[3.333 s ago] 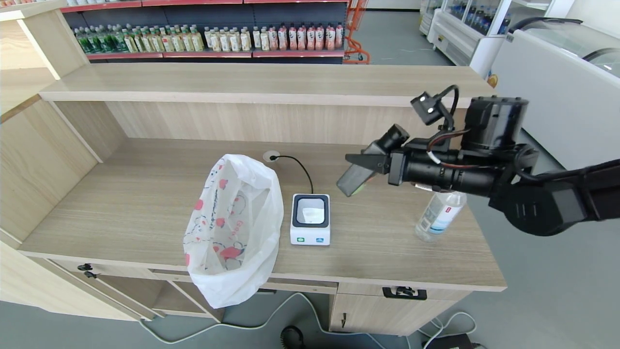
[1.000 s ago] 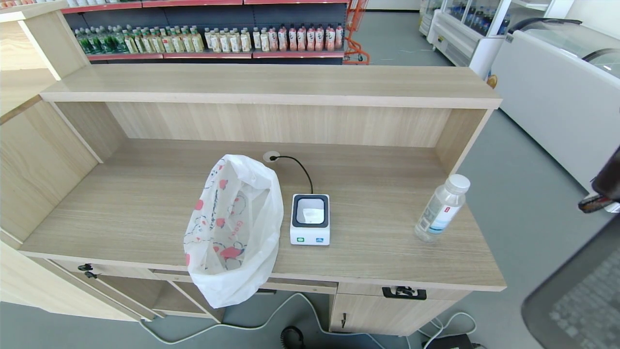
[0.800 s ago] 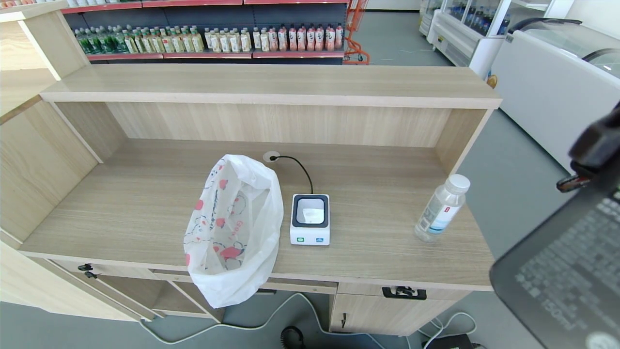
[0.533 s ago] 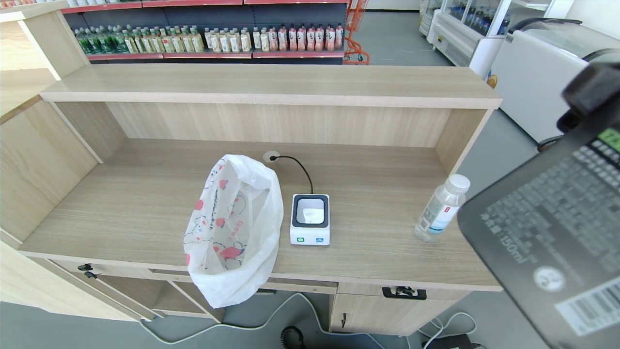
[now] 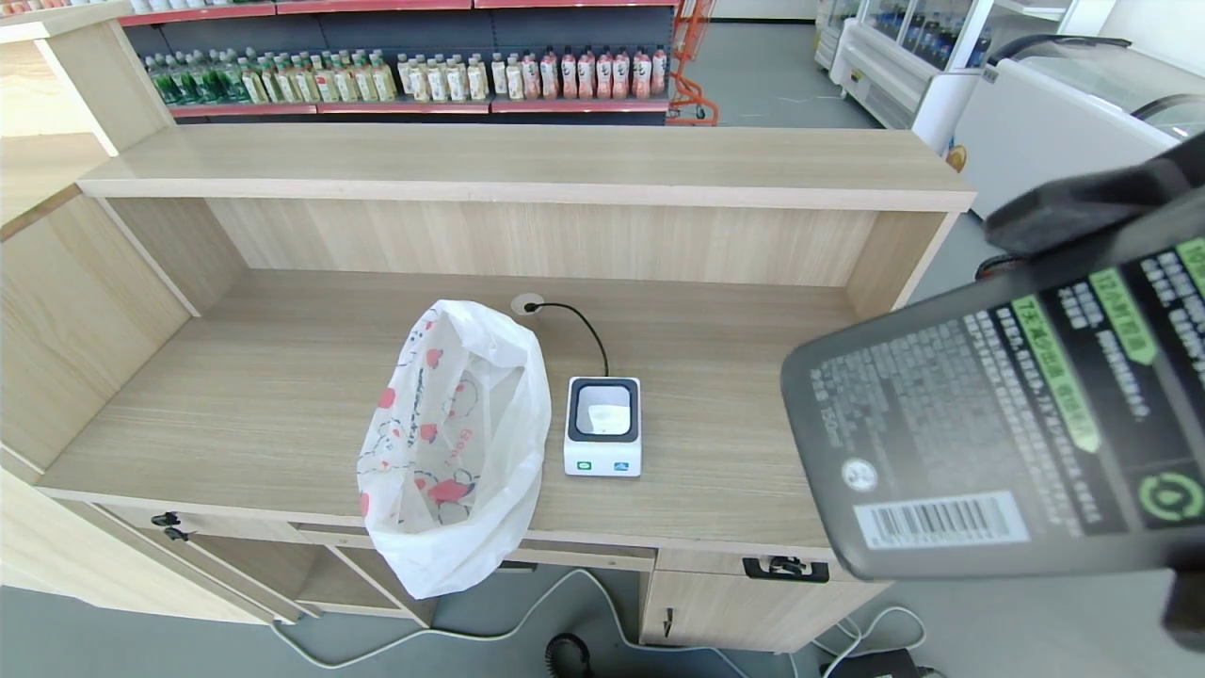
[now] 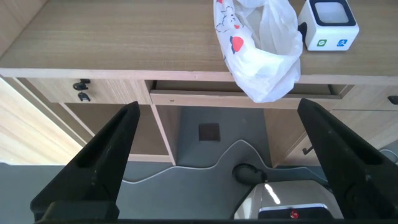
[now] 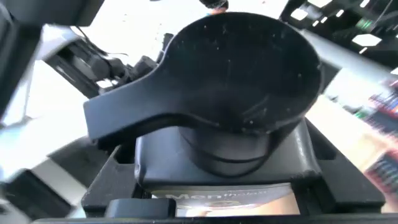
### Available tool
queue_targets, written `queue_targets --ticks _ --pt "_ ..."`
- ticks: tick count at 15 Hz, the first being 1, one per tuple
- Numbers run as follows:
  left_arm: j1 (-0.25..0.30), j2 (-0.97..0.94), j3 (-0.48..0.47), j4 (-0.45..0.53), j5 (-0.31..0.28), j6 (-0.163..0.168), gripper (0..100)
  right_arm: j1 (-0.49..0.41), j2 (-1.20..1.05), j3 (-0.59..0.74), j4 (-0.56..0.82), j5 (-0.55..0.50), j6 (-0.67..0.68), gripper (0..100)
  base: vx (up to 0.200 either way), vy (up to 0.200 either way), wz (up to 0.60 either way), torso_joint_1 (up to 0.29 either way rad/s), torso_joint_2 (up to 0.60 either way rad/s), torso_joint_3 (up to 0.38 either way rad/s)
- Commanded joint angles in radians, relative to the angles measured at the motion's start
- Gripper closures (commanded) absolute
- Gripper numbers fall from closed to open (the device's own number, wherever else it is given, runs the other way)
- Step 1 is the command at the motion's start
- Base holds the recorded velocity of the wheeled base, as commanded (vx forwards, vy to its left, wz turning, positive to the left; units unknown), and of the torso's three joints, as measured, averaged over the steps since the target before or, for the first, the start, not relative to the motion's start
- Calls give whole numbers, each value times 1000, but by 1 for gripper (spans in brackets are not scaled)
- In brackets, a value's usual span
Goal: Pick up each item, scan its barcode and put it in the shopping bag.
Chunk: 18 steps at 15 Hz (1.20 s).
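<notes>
In the head view, one dark bottle (image 5: 998,424) hangs in the air at 3 o'clock from the one scanner (image 5: 602,426). It is close to the camera with its barcode side toward it, and it hides the right end of the desk (image 5: 235,395). The right gripper (image 5: 1120,405) has its fingers (image 5: 1083,202) clenched on this bottle. One shopping bag (image 5: 452,443) stands just at 9 o'clock from the scanner with its mouth open; I cannot tell what is inside. One cable (image 5: 584,330) goes from the scanner toward 11 o'clock. A store shelf (image 5: 414,80) with many drink bottles is at 12 o'clock.

In the left wrist view, the left gripper (image 6: 214,168) is higher than the desk's front edge, with its fingers spread and grasping nothing. The bag sags over that edge, just beside the scanner.

In the right wrist view, the bottle's black cap (image 7: 236,93) is very near the camera.
</notes>
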Motion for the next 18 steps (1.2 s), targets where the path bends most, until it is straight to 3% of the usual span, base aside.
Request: queue_targets --ticks 1,5,18 --pt "0 0 0 0 0 0 0 -17 26 -1 -26 -31 -30 100 0 0 0 0 0 0" --pt "0 0 0 0 0 0 0 -9 -18 62 -22 -38 -16 100 0 0 0 0 0 0" --pt "0 0 0 -1 0 0 0 12 -49 48 -22 -38 -14 100 0 0 0 0 0 0"
